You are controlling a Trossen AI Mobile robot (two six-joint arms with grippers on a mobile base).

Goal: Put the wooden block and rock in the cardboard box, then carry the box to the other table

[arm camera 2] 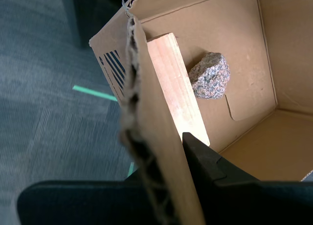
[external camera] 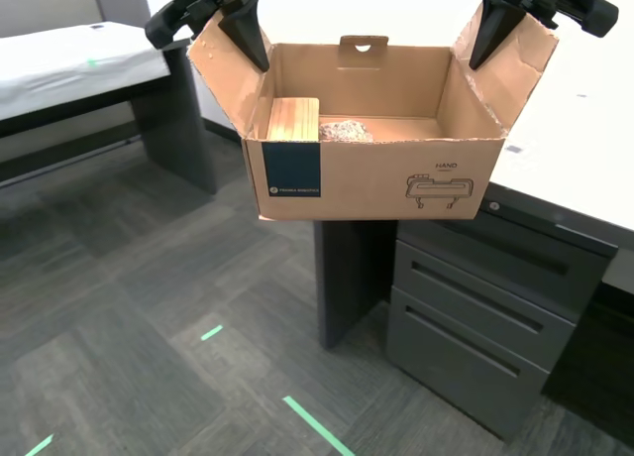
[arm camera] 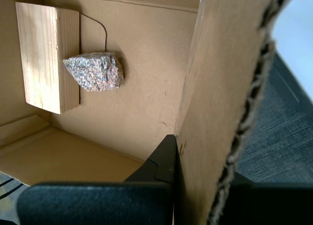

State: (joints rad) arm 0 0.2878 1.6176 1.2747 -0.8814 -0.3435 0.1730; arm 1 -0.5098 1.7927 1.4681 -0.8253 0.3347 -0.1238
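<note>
Box (external camera: 381, 178) aloft above the floor, beside a bench (external camera: 594, 129); block (external camera: 294, 119) and rock (external camera: 344, 131) inside, touching. My first tool (arm camera: 178, 151) and second tool (arm camera 2: 183, 142) each clamp a side flap.

Cardboard box (external camera: 381, 183) carrying wooden block (external camera: 294, 119), rock (external camera: 345, 131)

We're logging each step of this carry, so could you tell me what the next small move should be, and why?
Probably keep the box level and carry it on toward the white-draped table. The block and rock already lie inside, and my first gripper and second gripper each clamp a side flap, box off the ground.
</note>
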